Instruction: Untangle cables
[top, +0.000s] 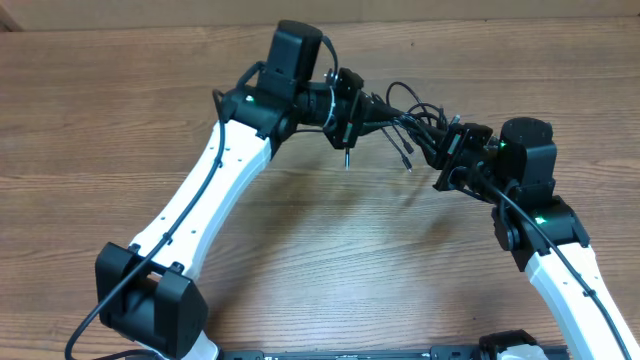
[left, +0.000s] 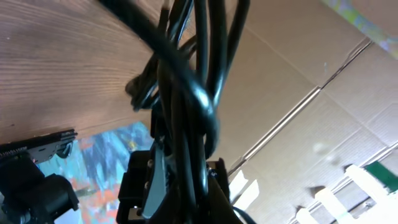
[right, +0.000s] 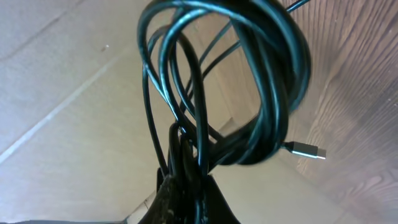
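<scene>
**A:** What is showing on the left side?

**B:** The brown wood-grain counter (top: 120, 110) is filling the overhead view. The left end effector (top: 365, 108) is reaching over it, and its jaws are sitting fully closed on the thin black cables (top: 410, 118).

**A:** Where are those cables sitting?

**B:** They are hanging in a knotted bunch between the two end effectors, lifted off the counter. Two small dark plug tips (top: 346, 160) are dangling below the bunch.

**A:** And on the right?

**B:** The right end effector (top: 448, 152) is also pinching the cables with its jaws fully closed. In its wrist view, several loops (right: 273, 74) are fanning out above the grip, and a silver-tipped plug (right: 309, 152) is sticking out to the side.

**A:** What is the room showing?

**B:** Plain beige floor tiles (left: 298, 81) are showing beyond the counter, and a seam is running across them.
</scene>
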